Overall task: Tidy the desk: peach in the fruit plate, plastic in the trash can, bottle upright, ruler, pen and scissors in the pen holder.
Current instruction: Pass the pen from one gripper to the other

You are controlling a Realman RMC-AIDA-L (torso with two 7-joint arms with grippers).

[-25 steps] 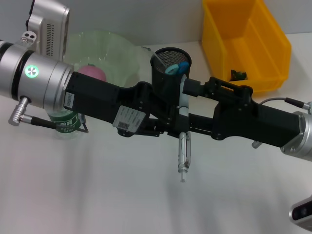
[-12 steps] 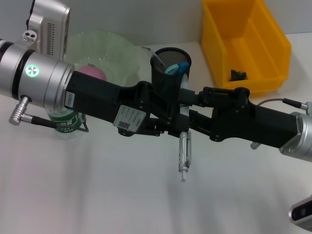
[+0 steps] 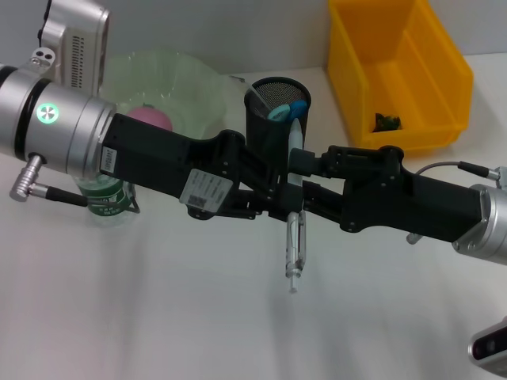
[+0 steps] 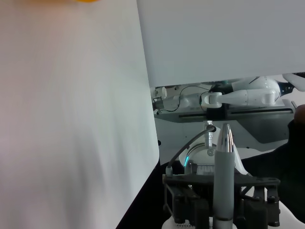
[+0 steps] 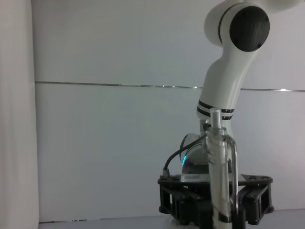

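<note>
A clear pen [image 3: 293,245] hangs level above the table, just in front of the black mesh pen holder [image 3: 269,123]. My left gripper [image 3: 279,198] reaches in from the left and is shut on the pen. My right gripper [image 3: 303,176] comes from the right and is closing on the same pen farther back. The left wrist view shows the pen [image 4: 223,181] sticking out from the right gripper [image 4: 221,210]; in the right wrist view the pen [image 5: 219,181] is in the left gripper [image 5: 217,205]. Blue handles [image 3: 287,111] stick out of the holder. The peach [image 3: 149,119] lies in the green fruit plate [image 3: 186,79]. The bottle [image 3: 107,202] stands under my left arm.
A yellow bin [image 3: 396,71] stands at the back right with a dark scrap [image 3: 386,121] inside. The white table [image 3: 158,317] stretches out in front of both arms.
My right gripper's fingers have drawn closer together around the pen. Both arms and the pen have barely moved.
</note>
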